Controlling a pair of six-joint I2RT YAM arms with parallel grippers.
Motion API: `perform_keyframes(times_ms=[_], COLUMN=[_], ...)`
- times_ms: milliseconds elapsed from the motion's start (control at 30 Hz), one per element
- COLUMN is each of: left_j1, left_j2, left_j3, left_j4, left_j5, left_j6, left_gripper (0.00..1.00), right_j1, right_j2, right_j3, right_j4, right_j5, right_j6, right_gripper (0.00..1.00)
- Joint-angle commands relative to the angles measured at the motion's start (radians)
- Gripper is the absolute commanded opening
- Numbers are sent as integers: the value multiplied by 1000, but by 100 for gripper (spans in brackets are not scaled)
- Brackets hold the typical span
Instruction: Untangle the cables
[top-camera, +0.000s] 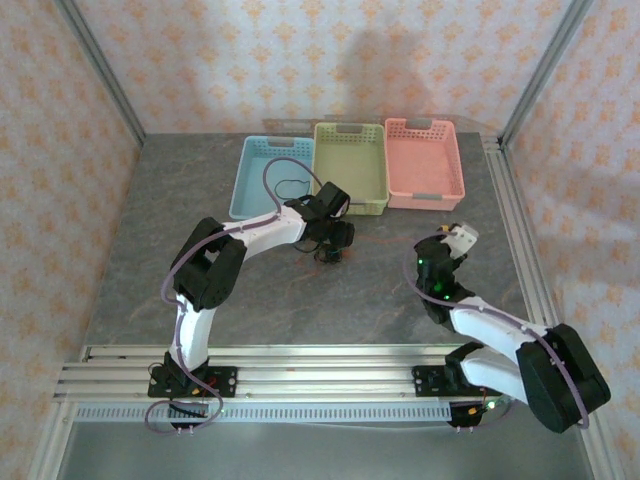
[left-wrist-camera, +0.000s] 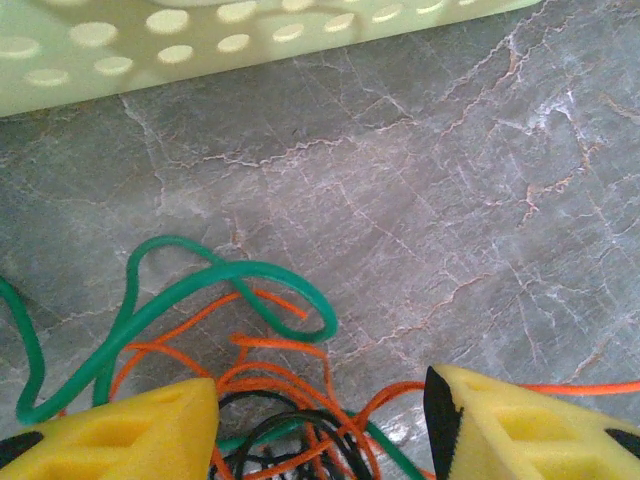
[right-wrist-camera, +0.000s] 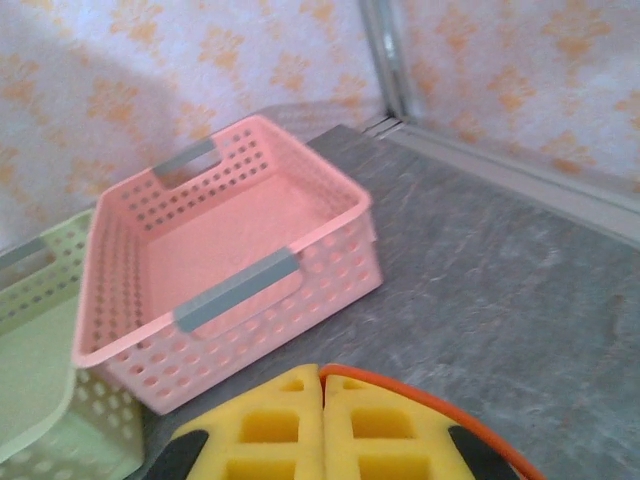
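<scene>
Cables (top-camera: 330, 255): a small knot of thin wires lies on the bench (top-camera: 250, 300), just in front of the green basket (left-wrist-camera: 250, 45) and right under the left arm.
Strands: the green cable (left-wrist-camera: 230, 285) throws the widest loops. The orange cable (left-wrist-camera: 270, 375) is finer and piles up in many turns. The black cable (left-wrist-camera: 275, 430) sits low in the heap.
Outlier: one orange strand leaves the knot sideways, up to the right fingers.
Handling: we judge them light, limp and springy, so they will drag each other along and a hard pull could tighten the knot.
Where to hold: we would take the free green loop, clear of the orange crossings.
Left fingers (left-wrist-camera: 110, 435): spread wide either side of the knot, holding nothing.
Right fingers (right-wrist-camera: 310, 415): pressed together well apart from the knot, with an orange cable coming out at their seam. We take it as pinched.
Bench surface: grey, stone-veined and smooth, so the wires should slide.
Baskets: the blue basket (top-camera: 240, 190), the green one and the pink basket (right-wrist-camera: 300, 300) stand side by side at the far edge.
Room: patterned walls (top-camera: 300, 60) and a metal frame post (right-wrist-camera: 385, 50).
</scene>
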Motion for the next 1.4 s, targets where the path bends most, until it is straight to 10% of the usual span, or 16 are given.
perform_keyframes(times_ms=[0,167,433,867,1367], left_j1=[5,5,5,5,5], left_j2=[10,8,6,-12,-14], left_j3=[24,23,20,3,3], left_j4=[-42,-37,-30,-15,-17], left_j5=[-39,-28,-19,-34,-42], left_j6=[-3,1,3,0,-1], left_gripper=[57,43,16,7,2], right_j1=[-4,-6,-5,0,-1], right_j2=[-16,44,90,335,592], right_j3=[-20,18,56,238,510], right_j4=[55,38,19,10,-400], right_j5=[128,51,-43,-787,-854], right_j6=[24,19,11,-53,-56], right_gripper=[0,2,43,44,45])
